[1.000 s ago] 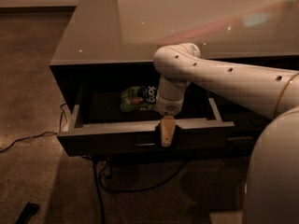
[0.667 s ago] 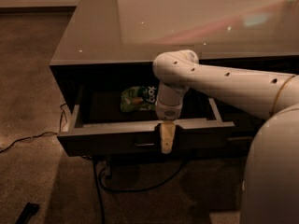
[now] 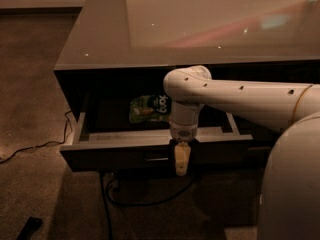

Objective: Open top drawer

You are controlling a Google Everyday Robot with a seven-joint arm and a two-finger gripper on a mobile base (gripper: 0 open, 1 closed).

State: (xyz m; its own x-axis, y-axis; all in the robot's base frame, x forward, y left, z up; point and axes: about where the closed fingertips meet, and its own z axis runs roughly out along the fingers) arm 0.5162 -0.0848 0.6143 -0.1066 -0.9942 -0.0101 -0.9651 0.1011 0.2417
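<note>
gripper: the gripper (image 3: pixel 182 160) points straight down, hanging over the front face of the top drawer (image 3: pixel 115 156), just right of its bar pull (image 3: pixel 157 159)
gripper state: cannot tell, wide or narrow
drawer location: under the table (image 3: pixel 100 44) top, pulled well out
drawer axis: long axis runs left-right along the table's front edge; front faces the camera
inside: green packet (image 3: pixel 149 108) at the back
vs earlier: gripper sits lower on the front; drawer out slightly farther
</note>
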